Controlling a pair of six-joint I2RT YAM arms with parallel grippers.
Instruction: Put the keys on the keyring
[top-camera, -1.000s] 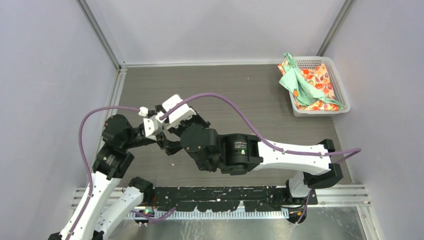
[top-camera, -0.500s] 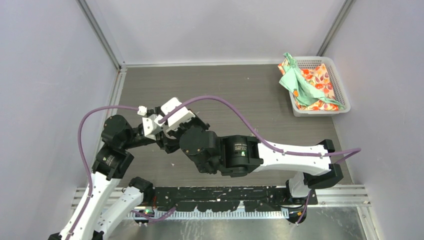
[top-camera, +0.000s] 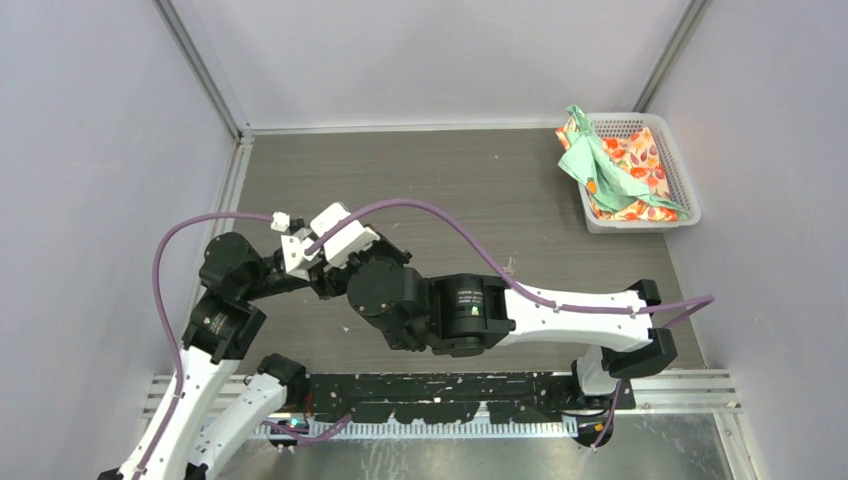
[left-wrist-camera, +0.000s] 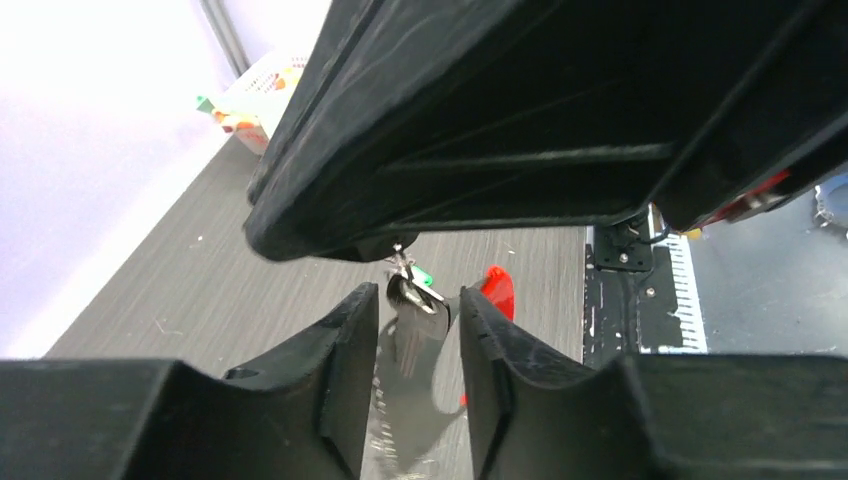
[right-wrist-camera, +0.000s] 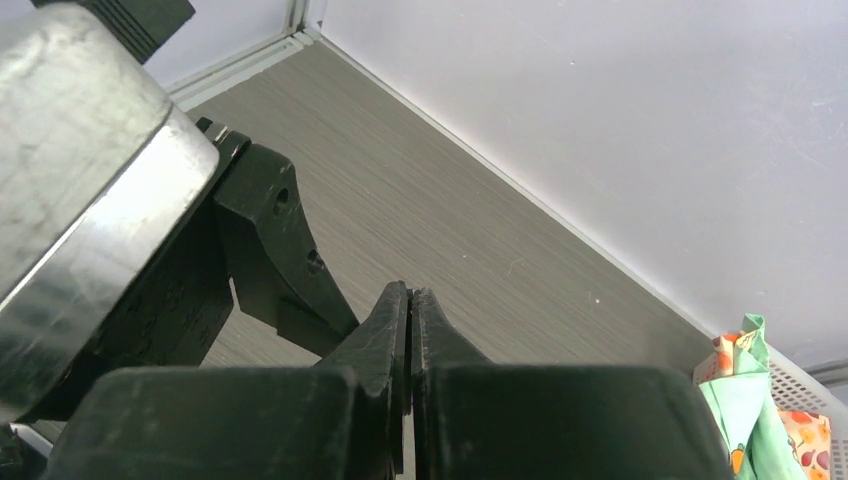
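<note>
In the left wrist view a silver key (left-wrist-camera: 412, 335) hangs blurred between the fingers of my left gripper (left-wrist-camera: 417, 298), which stand narrowly apart on either side of it. A green tag (left-wrist-camera: 424, 277) and the keyring's red tab (left-wrist-camera: 498, 290) hang just behind. The thin chain (left-wrist-camera: 401, 262) runs up under the right arm's black housing (left-wrist-camera: 500, 120). My right gripper (right-wrist-camera: 410, 291) is shut, fingers pressed together, and the keyring appears pinched in it. From above, both wrists meet over the table's left middle and hide the keys.
A white basket (top-camera: 684, 180) with a green and floral cloth (top-camera: 600, 165) stands at the back right corner. Grey walls enclose the wood-grain table (top-camera: 480, 190). A black rail (top-camera: 440, 395) runs along the near edge.
My left gripper's fingers have narrowed around the hanging key. The right wrist has drifted slightly toward the near edge. The right gripper has stayed shut.
</note>
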